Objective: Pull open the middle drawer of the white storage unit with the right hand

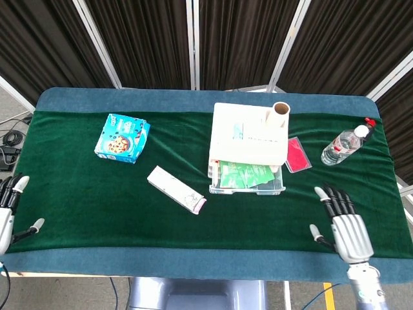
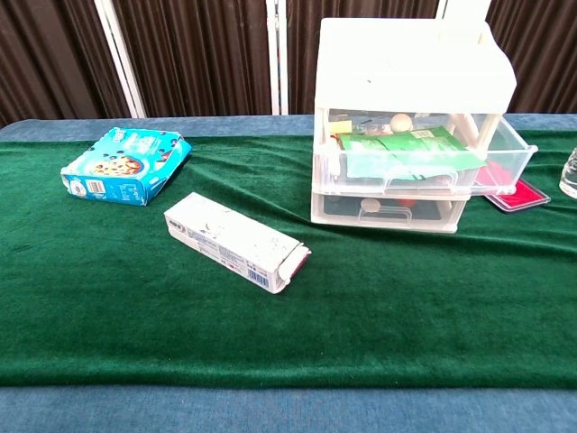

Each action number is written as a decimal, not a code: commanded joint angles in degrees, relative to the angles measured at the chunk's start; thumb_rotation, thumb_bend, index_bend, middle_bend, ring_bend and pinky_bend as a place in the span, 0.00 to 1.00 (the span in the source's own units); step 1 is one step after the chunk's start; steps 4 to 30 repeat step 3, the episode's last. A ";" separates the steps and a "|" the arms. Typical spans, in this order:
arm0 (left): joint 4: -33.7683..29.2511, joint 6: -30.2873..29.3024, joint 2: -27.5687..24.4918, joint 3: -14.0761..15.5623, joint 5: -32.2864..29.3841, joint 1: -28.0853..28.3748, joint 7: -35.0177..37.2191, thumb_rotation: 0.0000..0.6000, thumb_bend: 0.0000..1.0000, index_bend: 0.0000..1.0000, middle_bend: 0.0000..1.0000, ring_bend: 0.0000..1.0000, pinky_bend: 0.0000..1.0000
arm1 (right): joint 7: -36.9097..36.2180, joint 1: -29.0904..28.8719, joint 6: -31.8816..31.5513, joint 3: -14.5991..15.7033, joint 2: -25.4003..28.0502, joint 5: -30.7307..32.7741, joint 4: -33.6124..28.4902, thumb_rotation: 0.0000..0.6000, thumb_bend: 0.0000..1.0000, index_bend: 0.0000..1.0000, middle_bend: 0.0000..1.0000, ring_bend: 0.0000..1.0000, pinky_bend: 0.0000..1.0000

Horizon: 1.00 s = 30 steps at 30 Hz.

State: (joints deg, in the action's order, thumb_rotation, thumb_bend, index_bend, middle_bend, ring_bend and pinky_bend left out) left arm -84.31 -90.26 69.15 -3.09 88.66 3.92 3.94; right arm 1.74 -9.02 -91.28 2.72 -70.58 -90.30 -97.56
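The middle drawer (image 2: 424,162) of the white storage unit (image 2: 406,63) stands pulled out toward the front edge of the desk (image 1: 129,213), its green packets (image 2: 401,149) exposed, so the pull itself looks done. The right hand (image 1: 345,226) hangs near the desk's front right corner, well apart from the unit, fingers spread and holding nothing. The left hand (image 1: 8,210) sits at the far left edge, also spread and empty. Little seems left beyond parking the arm.
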 commanded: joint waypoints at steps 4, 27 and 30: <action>0.20 0.80 0.05 -0.02 -0.74 0.15 -0.30 1.00 0.19 0.00 0.00 0.00 0.00 | -3.13 1.30 -0.18 -0.77 -0.32 1.60 3.61 1.00 0.24 0.02 0.00 0.00 0.00; 0.20 0.80 0.05 -0.02 -0.74 0.15 -0.30 1.00 0.19 0.00 0.00 0.00 0.00 | -3.13 1.30 -0.18 -0.77 -0.32 1.60 3.61 1.00 0.24 0.02 0.00 0.00 0.00; 0.20 0.80 0.05 -0.02 -0.74 0.15 -0.30 1.00 0.19 0.00 0.00 0.00 0.00 | -3.13 1.30 -0.18 -0.77 -0.32 1.60 3.61 1.00 0.24 0.02 0.00 0.00 0.00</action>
